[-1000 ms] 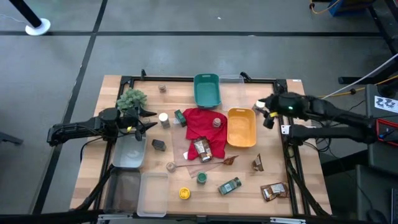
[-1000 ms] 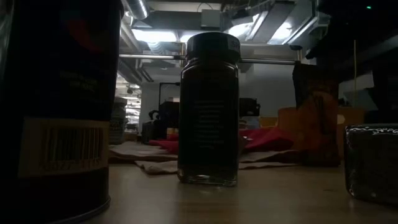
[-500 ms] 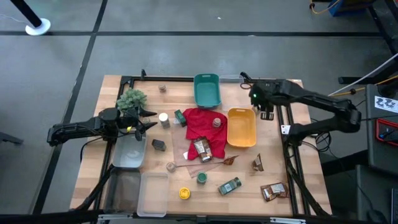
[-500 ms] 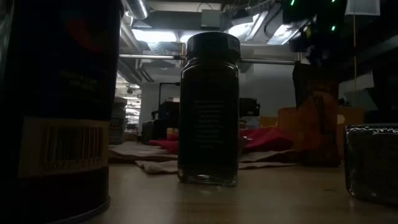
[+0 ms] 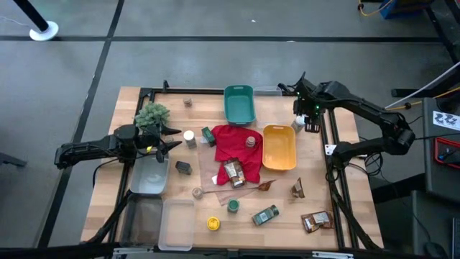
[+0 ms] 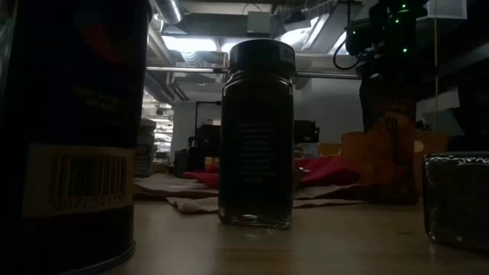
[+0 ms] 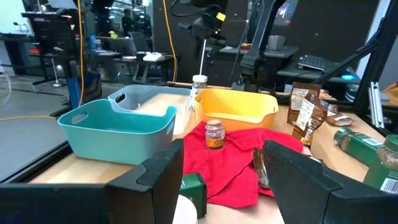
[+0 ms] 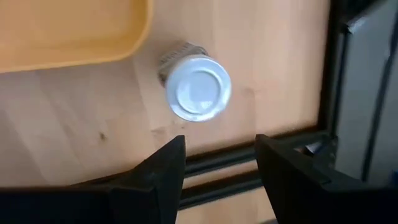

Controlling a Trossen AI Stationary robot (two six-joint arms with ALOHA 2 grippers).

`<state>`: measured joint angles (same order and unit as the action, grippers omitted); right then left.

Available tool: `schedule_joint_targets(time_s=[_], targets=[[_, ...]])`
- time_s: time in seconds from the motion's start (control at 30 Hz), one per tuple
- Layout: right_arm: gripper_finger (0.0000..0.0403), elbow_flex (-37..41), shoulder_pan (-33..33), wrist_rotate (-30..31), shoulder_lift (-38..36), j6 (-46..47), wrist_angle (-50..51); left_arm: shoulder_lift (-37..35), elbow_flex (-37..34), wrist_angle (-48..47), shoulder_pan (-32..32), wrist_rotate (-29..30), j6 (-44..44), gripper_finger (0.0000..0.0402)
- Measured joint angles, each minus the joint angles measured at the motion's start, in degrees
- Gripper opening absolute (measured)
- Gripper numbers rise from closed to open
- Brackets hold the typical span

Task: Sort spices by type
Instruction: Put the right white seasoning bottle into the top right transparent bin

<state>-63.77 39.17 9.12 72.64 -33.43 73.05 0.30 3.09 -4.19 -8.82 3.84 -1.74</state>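
The spices lie scattered over the wooden tabletop (image 5: 108, 208) in the high view: a white-lidded jar (image 5: 189, 137) beside the left tool (image 5: 175, 137), a yellow-lidded jar (image 5: 213, 224) and a green-lidded jar (image 5: 233, 206) near the front, a green bottle lying on its side (image 5: 265, 214), and brown foil packets (image 5: 315, 221) toward the right front. A red cloth (image 5: 233, 140) sits in the middle between a teal bin (image 5: 239, 105) and a yellow bin (image 5: 279, 147). The right tool (image 5: 307, 119) hangs above the far right corner.

In the low view a dark glass jar (image 6: 256, 134) stands upright; its label is too dark to read. A barcode shows on the big dark can (image 6: 72, 130) at the near left.

The left wrist view shows its fingers apart, empty, facing the cloth and a small tan-lidded jar (image 7: 214, 133).

The right wrist view looks straight down on a white-lidded jar (image 8: 196, 89) just beside the yellow bin, fingers apart above it, not touching.
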Motion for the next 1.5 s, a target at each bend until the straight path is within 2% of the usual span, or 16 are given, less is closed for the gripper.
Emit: schedule_joint_targets(time_s=[0.2, 0.53, 0.8, 1.1, 1.5], targets=[[0.0193, 0.00, -0.12, -4.01, 0.00, -7.13, -0.22, 0.02, 0.05, -1.73, 0.01, -0.02, 0.00, 0.0205], [0.0193, 0.02, -0.12, -4.22, 0.00, -10.46, -4.85, 0.00, 0.11, -2.03, 0.00, -0.04, 0.00, 0.0205], [0.0193, 0.09, -0.14, -4.20, 0.35, -10.39, -6.51, 0.02, 0.11, -2.12, 0.00, -0.04, 0.00, 0.0205], [0.0193, 0.09, -0.14, -2.42, 0.56, -5.79, -6.99, 0.00, 0.11, -2.16, 0.00, -0.04, 0.00, 0.0205], [0.0193, 0.11, -0.14, -0.88, 7.84, -5.83, -6.71, 0.00, 0.11, -2.18, 0.00, -0.04, 0.00, 0.0205]])
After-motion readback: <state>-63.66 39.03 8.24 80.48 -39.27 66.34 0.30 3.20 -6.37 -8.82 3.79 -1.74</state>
